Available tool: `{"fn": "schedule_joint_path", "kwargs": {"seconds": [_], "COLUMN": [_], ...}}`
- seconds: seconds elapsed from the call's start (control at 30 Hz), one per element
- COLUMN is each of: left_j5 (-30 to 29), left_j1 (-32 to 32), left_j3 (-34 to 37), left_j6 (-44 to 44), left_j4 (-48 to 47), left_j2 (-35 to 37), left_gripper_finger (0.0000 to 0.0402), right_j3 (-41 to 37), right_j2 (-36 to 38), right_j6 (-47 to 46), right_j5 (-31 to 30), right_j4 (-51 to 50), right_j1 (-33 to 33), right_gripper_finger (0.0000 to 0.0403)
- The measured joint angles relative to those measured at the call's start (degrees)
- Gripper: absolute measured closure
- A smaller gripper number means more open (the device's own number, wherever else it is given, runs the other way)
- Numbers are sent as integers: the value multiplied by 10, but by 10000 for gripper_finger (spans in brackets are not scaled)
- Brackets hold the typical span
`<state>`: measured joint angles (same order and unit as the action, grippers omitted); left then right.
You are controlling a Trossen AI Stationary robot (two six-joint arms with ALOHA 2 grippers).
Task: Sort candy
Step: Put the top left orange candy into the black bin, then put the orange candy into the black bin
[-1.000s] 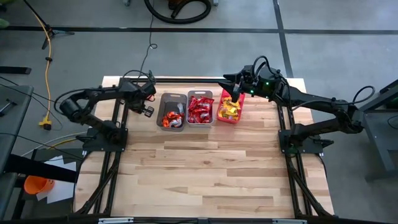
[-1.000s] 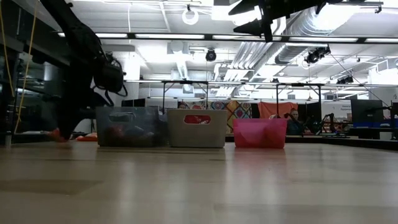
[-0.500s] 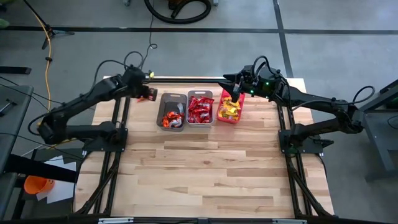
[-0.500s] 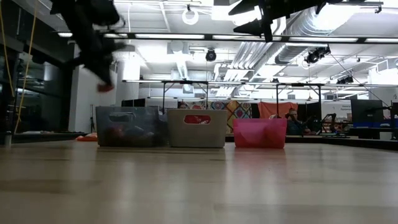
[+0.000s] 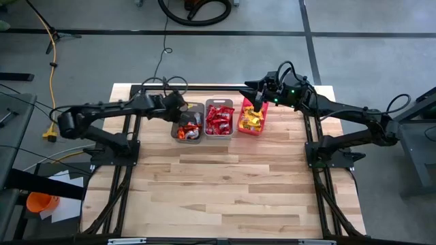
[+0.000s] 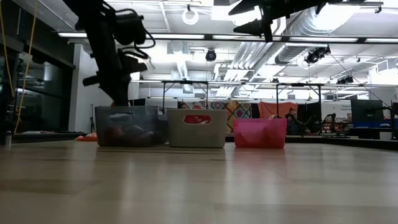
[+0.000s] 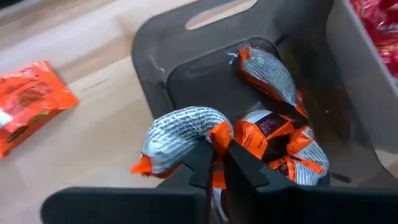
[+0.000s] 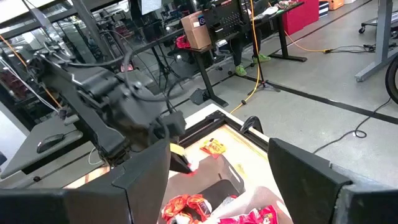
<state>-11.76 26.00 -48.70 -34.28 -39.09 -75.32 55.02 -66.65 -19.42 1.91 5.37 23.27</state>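
An orange candy with a silvery crumpled wrapper is pinched in the left gripper, whose fingers are pressed together on it, above the grey bin. More orange candies lie in a heap inside that bin. One orange candy lies flat on the table just outside the grey bin, on its left side.

The three bins stand in a row at the far middle of the table: grey on the left, a beige bin full of red candies in the middle, and a pink bin with yellow candies on the right. The bins touch or nearly touch each other.

The right gripper hangs above the pink bin, fingers spread wide and holding nothing.

The table is pale wooden planks, bare over its whole near part. Black frames of the arm mounts stand on its left and right sides. Around it is a grey concrete floor with dark seams; a yellow cable runs at the far left, and an orange thing lies near the left corner. In the low view the room behind shows a white ceiling with ducts and strip lights, and tables farther off.
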Motion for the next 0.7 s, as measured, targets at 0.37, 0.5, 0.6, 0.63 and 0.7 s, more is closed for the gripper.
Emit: {"fn": "schedule_joint_path", "kwargs": {"seconds": [0.37,0.5,0.6,0.63,0.7], "left_j5": [51,57,63,58,25], "left_j1": [2,2,11,18,39], "left_j3": [-6,-24,-50,-62,-88], "left_j6": [-12,0,28,37,51], "left_j4": [72,72,62,54,33], "left_j2": [-18,-5,18,29,54], "left_gripper_finger": [311,280,260,255,247], "right_j3": [0,0,0,0,0], "right_j2": [0,0,0,0,0], "right_j6": [0,0,1,2,3], "right_j5": [0,0,0,0,0], "right_j4": [0,-2,-2,-2,-3], "right_j1": [0,0,0,0,0], "right_gripper_finger": [137,137,137,137,137]}}
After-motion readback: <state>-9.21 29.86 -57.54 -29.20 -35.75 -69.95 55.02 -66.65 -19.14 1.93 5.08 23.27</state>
